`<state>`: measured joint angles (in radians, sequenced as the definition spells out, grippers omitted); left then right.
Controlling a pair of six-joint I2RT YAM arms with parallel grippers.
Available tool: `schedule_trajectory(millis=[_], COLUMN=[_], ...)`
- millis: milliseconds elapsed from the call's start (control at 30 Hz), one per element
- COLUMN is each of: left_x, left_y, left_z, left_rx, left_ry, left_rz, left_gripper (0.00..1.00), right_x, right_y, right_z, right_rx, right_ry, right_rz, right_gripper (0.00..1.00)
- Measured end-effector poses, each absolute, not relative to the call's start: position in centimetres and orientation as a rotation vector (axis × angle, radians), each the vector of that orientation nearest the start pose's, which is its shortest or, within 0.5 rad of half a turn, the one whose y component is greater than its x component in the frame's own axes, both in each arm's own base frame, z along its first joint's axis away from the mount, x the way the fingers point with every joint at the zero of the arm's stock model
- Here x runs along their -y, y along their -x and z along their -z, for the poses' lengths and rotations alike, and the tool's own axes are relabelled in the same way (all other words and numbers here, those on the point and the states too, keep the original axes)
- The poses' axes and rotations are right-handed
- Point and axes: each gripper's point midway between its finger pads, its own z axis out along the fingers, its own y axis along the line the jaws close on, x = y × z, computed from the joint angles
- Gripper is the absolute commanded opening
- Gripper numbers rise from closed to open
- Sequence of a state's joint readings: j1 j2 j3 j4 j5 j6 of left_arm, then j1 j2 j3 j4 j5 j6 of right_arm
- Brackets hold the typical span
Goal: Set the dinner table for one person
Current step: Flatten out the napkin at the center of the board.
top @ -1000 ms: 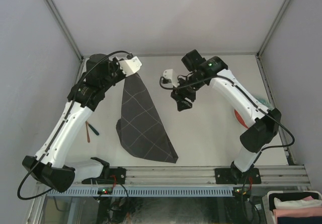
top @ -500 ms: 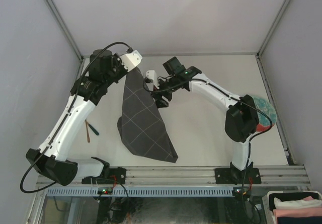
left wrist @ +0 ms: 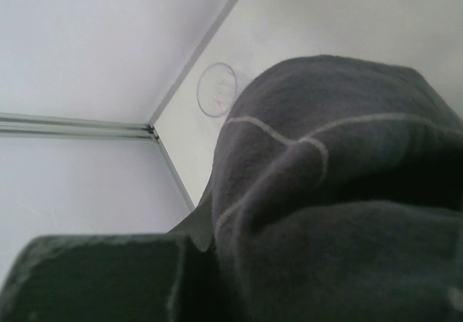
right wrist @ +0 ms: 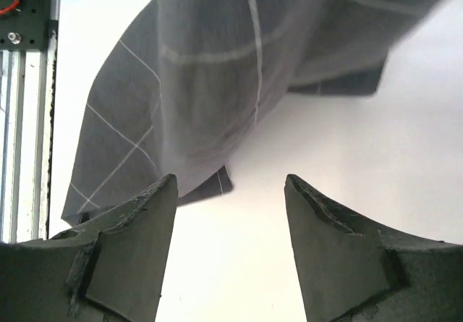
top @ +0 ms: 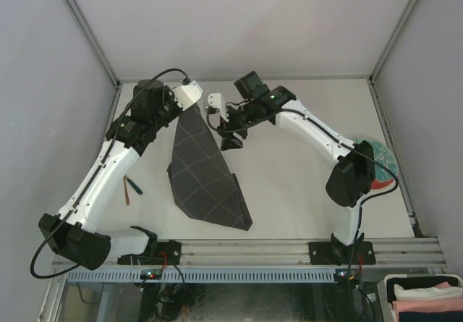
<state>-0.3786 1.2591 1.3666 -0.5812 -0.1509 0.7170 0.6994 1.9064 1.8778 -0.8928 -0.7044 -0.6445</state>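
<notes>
My left gripper [top: 189,98] is shut on the top corner of a dark grey checked cloth [top: 205,179], held up at the back left of the dinner table [top: 304,184]. The cloth hangs from there and its lower part lies spread on the tabletop toward the front. In the left wrist view the cloth [left wrist: 325,192] fills about the right half of the picture and a jaw shows at the bottom left. My right gripper [top: 231,142] hovers open just right of the hanging cloth. In the right wrist view the cloth [right wrist: 217,83] is ahead of my gripper [right wrist: 230,184], nothing between the fingers.
A teal and red plate [top: 381,166] sits at the table's right edge, partly behind the right arm. Thin green and brown utensils [top: 130,186] lie at the left edge. A clear ring [left wrist: 217,89] shows near the far corner. A bin of folded cloths [top: 423,297] stands off the table, front right.
My right gripper has swung left, from mid-table to right beside the hanging cloth, and opened slightly. The left gripper kept its hold; the cloth's lower part shifted a little left.
</notes>
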Motion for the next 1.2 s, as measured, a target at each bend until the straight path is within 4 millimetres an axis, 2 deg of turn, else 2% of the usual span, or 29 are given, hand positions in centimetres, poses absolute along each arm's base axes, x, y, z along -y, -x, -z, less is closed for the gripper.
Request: schedule_trajectory(millis=[100, 200, 367, 533, 667, 767, 800, 867, 933, 1067, 1200], left_x=[8.7, 8.8, 9.1, 9.5, 9.7, 9.6, 9.6, 9.5, 9.4, 9.2, 9.1], left_y=[-37.0, -37.2, -37.9, -38.9, -39.1, -39.0, -38.8, -38.6, -38.4, -38.0, -37.7], left_z=[-29.6, -29.3, -29.5, -30.3, -31.9, -32.3, -32.2, -32.1, -32.1, -32.3, -32.5], left_rx=[-1.832, -1.832, -1.822, -1.820, -1.800, -1.797, -1.800, -1.808, -1.814, -1.812, -1.809], left_ry=[-1.001, -1.001, -0.993, -0.987, -0.957, -0.946, -0.948, -0.952, -0.954, -0.950, -0.947], left_rz=[-0.370, -0.370, -0.370, -0.367, -0.356, -0.353, -0.353, -0.353, -0.352, -0.353, -0.352], left_gripper=[0.00, 0.00, 0.00, 0.00, 0.00, 0.00, 0.00, 0.00, 0.00, 0.00, 0.00], right_x=[-34.9, -33.9, -35.2, -36.9, -38.1, -38.5, -38.5, -38.2, -37.6, -36.5, -35.2], right_y=[-29.7, -29.1, -25.4, -23.9, -25.3, -26.5, -26.8, -27.2, -27.8, -29.7, -30.7], right_z=[-22.1, -22.4, -22.9, -22.1, -20.6, -18.9, -18.4, -17.9, -17.9, -18.8, -19.1], right_rx=[-1.716, -1.726, -1.675, -1.666, -1.686, -1.723, -1.733, -1.753, -1.770, -1.768, -1.780], right_ry=[1.686, 1.684, 1.754, 1.773, 1.757, 1.756, 1.756, 1.751, 1.741, 1.710, 1.686], right_rz=[-0.877, -0.869, -0.917, -0.963, -0.969, -0.962, -0.962, -0.961, -0.947, -0.890, -0.866], right_gripper=[0.61, 0.61, 0.61, 0.61, 0.61, 0.62, 0.67, 0.91, 0.99, 1.00, 1.00])
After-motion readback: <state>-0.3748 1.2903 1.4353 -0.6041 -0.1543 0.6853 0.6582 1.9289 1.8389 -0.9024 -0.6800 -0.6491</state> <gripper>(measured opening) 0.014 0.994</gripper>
